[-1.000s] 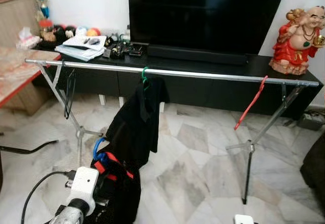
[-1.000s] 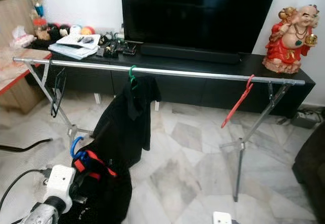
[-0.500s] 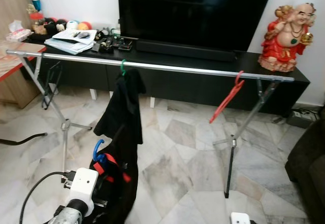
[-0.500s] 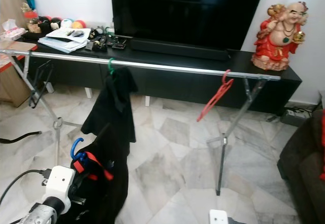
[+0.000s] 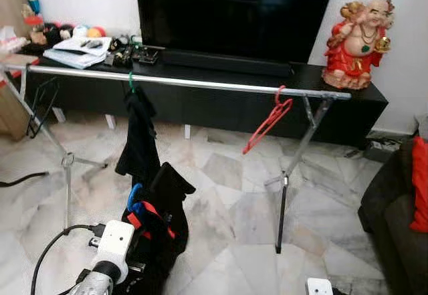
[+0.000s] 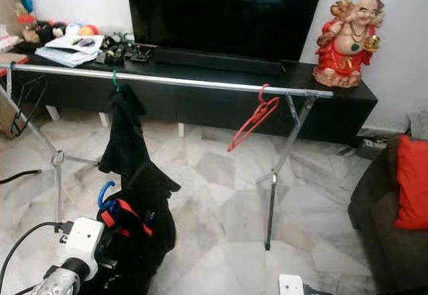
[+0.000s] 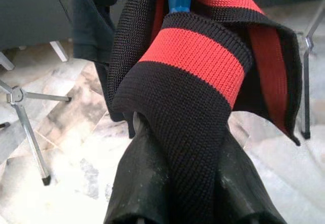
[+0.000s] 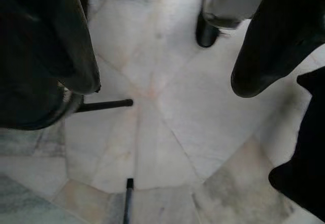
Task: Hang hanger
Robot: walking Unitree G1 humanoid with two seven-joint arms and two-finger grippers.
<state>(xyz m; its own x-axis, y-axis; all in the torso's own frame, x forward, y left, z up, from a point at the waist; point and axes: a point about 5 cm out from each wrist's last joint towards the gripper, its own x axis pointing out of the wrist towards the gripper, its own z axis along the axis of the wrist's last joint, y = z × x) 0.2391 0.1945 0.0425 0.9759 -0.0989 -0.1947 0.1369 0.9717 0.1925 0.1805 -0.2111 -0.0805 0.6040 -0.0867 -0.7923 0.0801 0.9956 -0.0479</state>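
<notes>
Two tools are present. The left tool (image 7: 183, 203) sits low at the robot's left, its black fingers (image 7: 142, 183) closed on a black garment with red bands (image 7: 195, 56). That garment hangs on a blue hanger (image 5: 134, 198), whose hook rises just above the red collar band. The hanger and garment are held well below the rail (image 5: 187, 83), not on it.

The right tool (image 8: 162, 82) points down at the marble floor (image 8: 152, 148), fingers (image 8: 269, 46) spread wide and holding nothing.

One silver rail runs across the room on crossed metal legs (image 5: 284, 181). On it, a green hanger (image 5: 131, 81) carries a dark garment (image 5: 139, 141) near the rail's left part. A red hanger (image 5: 266, 121) hangs bare and tilted near the right end. A black wire hanger (image 5: 40, 108) hangs by the left legs.

Behind the rail stands a black counter (image 5: 348, 94) with a television (image 5: 234, 14), a red figurine (image 5: 354, 41) and stacked papers (image 5: 77, 49).
</notes>
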